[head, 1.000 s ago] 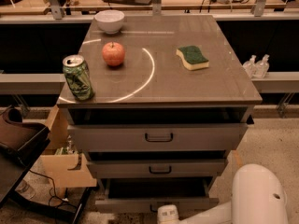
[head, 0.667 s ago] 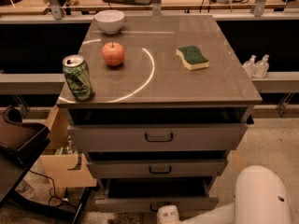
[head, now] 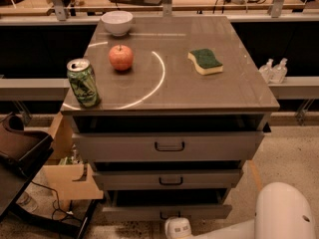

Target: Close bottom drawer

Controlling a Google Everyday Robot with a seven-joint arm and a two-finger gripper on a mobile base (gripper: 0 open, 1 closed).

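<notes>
The grey-brown cabinet (head: 174,88) has three drawers, all pulled out a little. The bottom drawer (head: 164,212) is the lowest, with a flat grey front and a small dark handle (head: 167,215). My gripper (head: 178,228) is at the bottom edge of the view, a white piece right below and in front of that handle. Its fingers are just inside the frame. My white arm (head: 279,213) reaches in from the lower right.
On the cabinet top stand a green can (head: 83,82), an apple (head: 121,57), a white bowl (head: 117,22) and a green-yellow sponge (head: 205,61). A cardboard box (head: 67,176) and a dark chair (head: 17,158) are at the left. Two small bottles (head: 273,69) stand at the right.
</notes>
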